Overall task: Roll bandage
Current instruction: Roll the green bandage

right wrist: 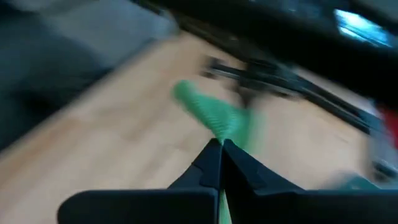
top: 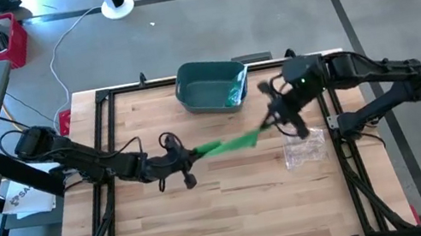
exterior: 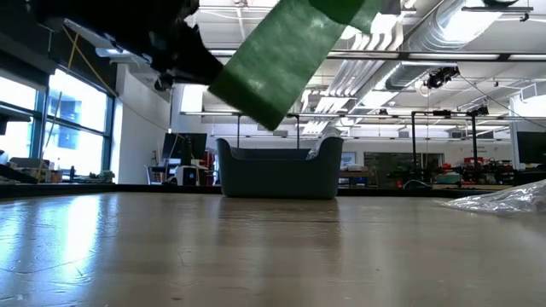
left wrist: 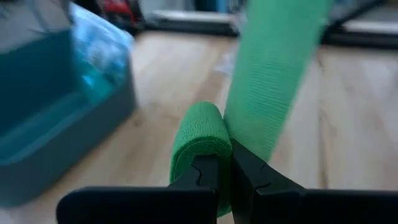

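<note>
A green bandage is stretched as a strip above the middle of the table, between my two grippers. My left gripper is shut on its left end, where the cloth is wound into a small roll. My right gripper is shut on the strip's right end and stands higher. In the low view the strip slants up across the picture, clear of the tabletop. My left gripper pinches the bandage between its two fingers at the rolled end. A wound fold lies over one finger, and the flat strip runs off past the other. The fingers come nearly level from the table's left. The bandage is lifted clear. My right gripper pinches the strip's far end between its two fingertips, coming slanting down from the table's right. The fingers point along the strip. The strip runs away from them toward the left arm, clear of the table and pulled out straight.
A teal bin stands at the table's far edge, behind the bandage. A clear plastic bag lies on the table below my right gripper. The wood in front of the bandage is bare, with black frame rails along the table's sides.
</note>
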You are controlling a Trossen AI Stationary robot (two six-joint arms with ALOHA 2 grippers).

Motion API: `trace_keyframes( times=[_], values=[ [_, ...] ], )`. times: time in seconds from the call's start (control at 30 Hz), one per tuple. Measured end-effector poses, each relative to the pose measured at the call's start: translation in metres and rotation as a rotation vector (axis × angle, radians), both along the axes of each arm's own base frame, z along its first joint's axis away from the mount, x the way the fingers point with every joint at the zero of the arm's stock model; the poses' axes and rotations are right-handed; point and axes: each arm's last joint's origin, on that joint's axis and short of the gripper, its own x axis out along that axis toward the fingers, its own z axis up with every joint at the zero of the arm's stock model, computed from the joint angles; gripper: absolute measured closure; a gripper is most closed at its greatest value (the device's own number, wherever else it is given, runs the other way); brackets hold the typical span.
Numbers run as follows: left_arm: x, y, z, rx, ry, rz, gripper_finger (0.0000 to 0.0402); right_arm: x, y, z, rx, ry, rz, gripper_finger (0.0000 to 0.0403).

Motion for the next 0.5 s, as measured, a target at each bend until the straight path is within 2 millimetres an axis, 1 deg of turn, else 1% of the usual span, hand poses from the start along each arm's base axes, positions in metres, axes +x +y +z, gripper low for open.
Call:
trace_keyframes(
  times=[0.1,0.2,0.37,0.5],
  values=[
    [0.003,0.000,0.010,0.029,-0.096,0.026,0.0398,-0.002,0.014,-0.002,0.096,0.031,0.191,0.0403],
    [0.007,0.000,0.024,0.050,-0.217,0.018,0.0398,0.002,0.029,-0.009,0.161,0.091,0.298,0.0403],
    [0.008,0.000,0.040,0.081,-0.360,0.041,0.0398,0.015,0.052,-0.025,0.186,0.184,0.418,0.0403],
    [0.007,0.003,0.042,0.114,-0.362,0.116,0.0398,0.023,0.067,-0.035,0.186,0.237,0.465,0.0403]
  ],
)
